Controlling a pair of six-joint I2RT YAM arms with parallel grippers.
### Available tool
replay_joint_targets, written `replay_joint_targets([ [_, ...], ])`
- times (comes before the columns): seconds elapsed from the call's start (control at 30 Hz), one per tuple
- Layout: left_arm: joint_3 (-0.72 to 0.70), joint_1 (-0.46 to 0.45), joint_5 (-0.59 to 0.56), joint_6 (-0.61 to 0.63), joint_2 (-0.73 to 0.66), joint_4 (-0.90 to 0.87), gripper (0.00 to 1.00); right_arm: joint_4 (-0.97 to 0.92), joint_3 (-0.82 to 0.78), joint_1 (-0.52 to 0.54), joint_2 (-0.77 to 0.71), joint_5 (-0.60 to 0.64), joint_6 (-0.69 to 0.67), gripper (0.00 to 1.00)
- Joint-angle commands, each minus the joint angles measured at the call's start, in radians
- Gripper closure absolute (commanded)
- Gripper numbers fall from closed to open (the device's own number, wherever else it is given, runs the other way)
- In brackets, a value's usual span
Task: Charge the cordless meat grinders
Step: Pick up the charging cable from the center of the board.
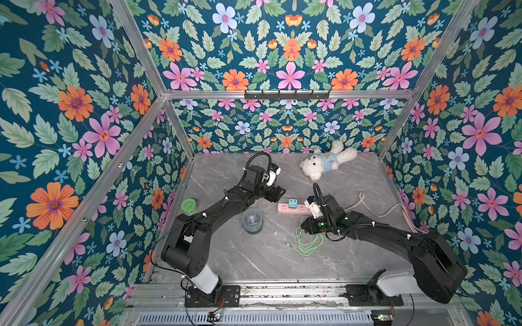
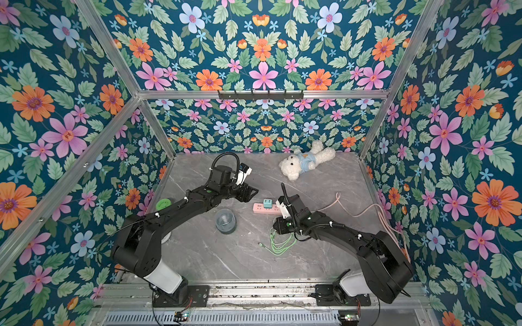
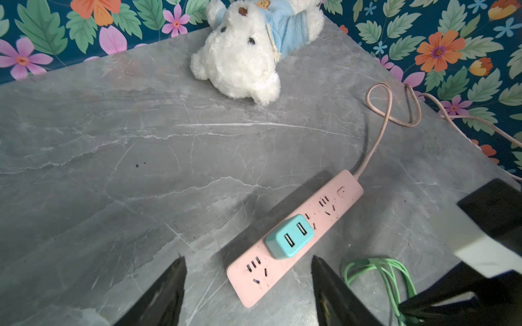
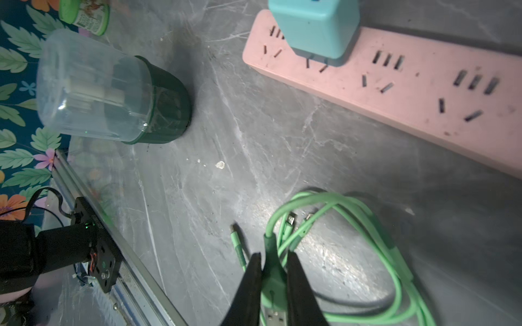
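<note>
Right gripper (image 4: 272,259) clamped on green cable (image 4: 271,285) plug, left gripper (image 3: 248,258) spread, empty, green jar (image 1: 188,205) left of centre, label unreadable.

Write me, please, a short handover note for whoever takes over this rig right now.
Left gripper: open, empty, by the strip.
Right gripper: shut on the cable near its USB plug.
Grinder: upright on the table, not connected.
Done: adapter sits in the strip.
Left: cable into adapter, other end into grinder.
</note>
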Motion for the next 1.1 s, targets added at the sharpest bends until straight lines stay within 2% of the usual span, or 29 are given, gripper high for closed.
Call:
replay_joint_targets([
  [0.0,0.019,-0.008,0.072,-0.011,0.002,-0.057,0.29,0.08,-0.007,-0.003,-0.019,-0.042,-0.062,0.82],
  [0.13,0.02,-0.015,0.142,-0.018,-0.005,-0.1,0.3,0.163,-0.042,-0.016,-0.046,-0.055,-0.118,0.82],
  [0.27,-0.002,-0.016,0.198,-0.033,-0.027,-0.115,0.3,0.245,-0.071,-0.058,-0.058,-0.118,-0.135,0.82],
  [0.63,-0.004,-0.046,0.341,-0.089,-0.006,-0.13,0.32,0.318,-0.065,-0.09,-0.055,-0.224,-0.264,0.83],
  [1.07,0.034,-0.104,0.399,-0.146,0.067,-0.122,0.49,0.342,-0.038,-0.095,-0.03,-0.247,-0.303,0.83],
])
